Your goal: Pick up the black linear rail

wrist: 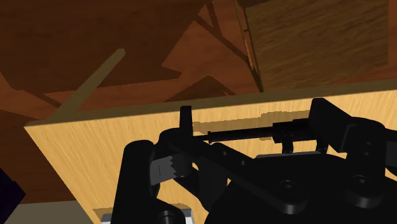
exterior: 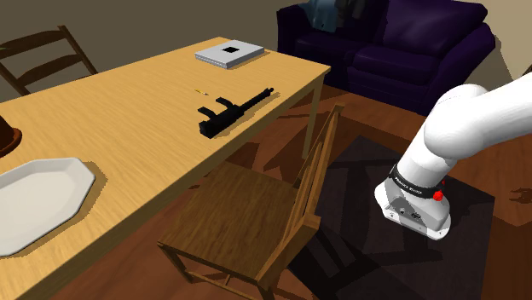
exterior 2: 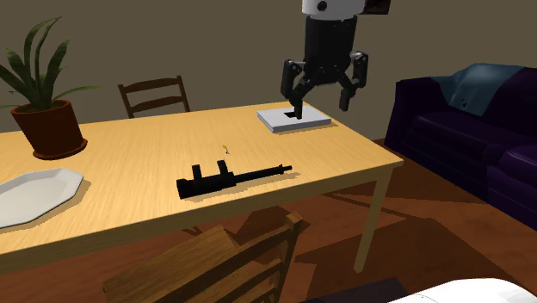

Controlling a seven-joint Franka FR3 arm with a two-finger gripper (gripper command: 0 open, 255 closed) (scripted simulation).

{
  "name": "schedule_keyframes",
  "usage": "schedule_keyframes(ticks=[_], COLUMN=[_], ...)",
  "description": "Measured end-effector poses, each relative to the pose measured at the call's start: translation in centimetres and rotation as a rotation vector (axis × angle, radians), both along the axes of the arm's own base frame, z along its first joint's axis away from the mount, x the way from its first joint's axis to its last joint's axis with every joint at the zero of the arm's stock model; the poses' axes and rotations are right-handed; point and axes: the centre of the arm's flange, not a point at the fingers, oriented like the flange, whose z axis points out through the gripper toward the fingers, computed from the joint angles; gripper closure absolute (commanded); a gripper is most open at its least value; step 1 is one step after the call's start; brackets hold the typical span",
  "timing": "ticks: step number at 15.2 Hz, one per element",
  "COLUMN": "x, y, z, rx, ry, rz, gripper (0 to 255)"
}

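Note:
The black linear rail (exterior: pixel 234 109) lies flat on the wooden table (exterior: pixel 111 111), close to the edge that faces the chair, and shows again as the rail (exterior 2: pixel 231 179) and the rail (wrist: pixel 254 135). My black gripper (exterior 2: pixel 319 108) hangs open well above the table, nearer the second exterior camera than the flat white box (exterior 2: pixel 294 118), off to the second exterior view's right of the rail. Its fingers (wrist: pixel 186 121) stand wide apart with nothing between them. In the wrist view the gripper (wrist: pixel 256 113) looks down at the rail from a distance.
A wooden chair (exterior: pixel 256 213) is tucked against the table edge beside the rail. A white plate (exterior 2: pixel 30 194) and a potted plant (exterior 2: pixel 47 116) stand at the table's other end. A dark sofa (exterior 2: pixel 465 129) sits beyond, and a second chair (exterior 2: pixel 155 95) behind the table.

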Motion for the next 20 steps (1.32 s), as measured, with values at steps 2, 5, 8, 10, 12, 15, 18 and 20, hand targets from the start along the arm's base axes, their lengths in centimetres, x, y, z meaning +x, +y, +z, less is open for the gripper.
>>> schedule_keyframes(ticks=[2, 5, 8, 10, 12, 15, 18, 20], x=[0.6, 3.1, 6.4, 8.3, 10.5, 13.4, 16.5, 18.7], y=[0.3, 1.3, 3.3, 4.1, 5.3, 6.2, 7.9, 9.0], z=[-0.4, -2.1, -4.3, -5.5, -7.1, -9.2, -11.6, -13.5], rx=[0.000, -0.001, -0.001, -0.002, -0.002, -0.003, -0.003, -0.003], ry=[0.003, 0.016, 0.032, 0.042, 0.052, 0.068, 0.084, 0.093], rz=[0.001, 0.007, 0.014, 0.019, 0.024, 0.031, 0.038, 0.043], gripper=[0, 0, 0, 0, 0, 0, 0, 0])
